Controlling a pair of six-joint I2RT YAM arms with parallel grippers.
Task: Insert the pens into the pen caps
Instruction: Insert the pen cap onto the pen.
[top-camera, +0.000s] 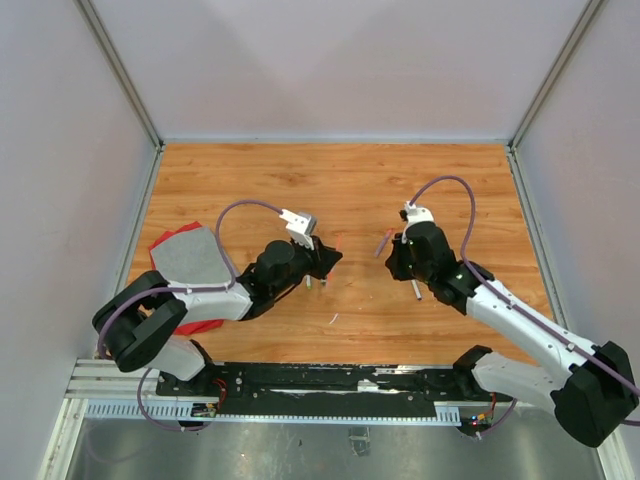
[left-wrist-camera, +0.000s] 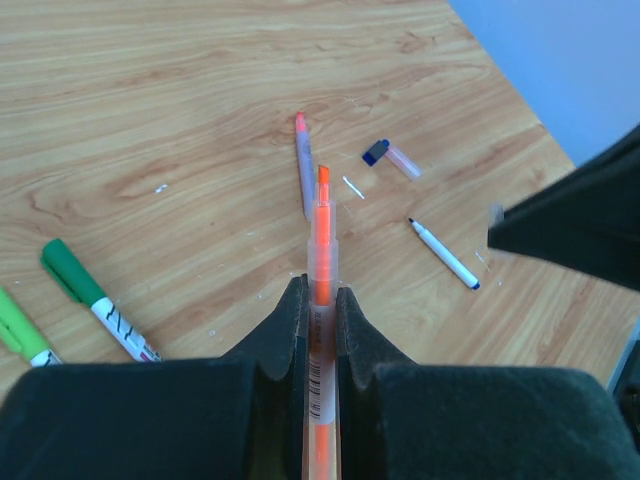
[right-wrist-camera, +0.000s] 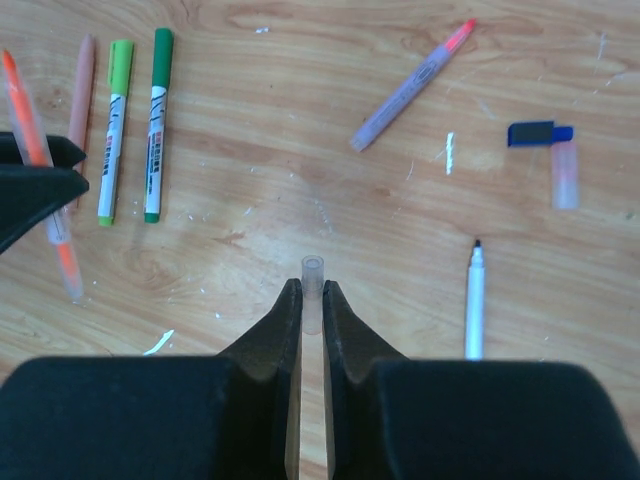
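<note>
Wooden tabletop (top-camera: 350, 190): wrist views alone show left hand (left-wrist-camera: 321, 288) pinching orange pen (left-wrist-camera: 323, 230), right hand (right-wrist-camera: 311, 286) pinching clear cap (right-wrist-camera: 313, 268).

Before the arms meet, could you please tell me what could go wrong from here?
The cap pokes only a little past the right gripper, so the push may slide it back. The orange pen juts well beyond the left gripper; a slight tilt could miss the cap's small mouth.
</note>
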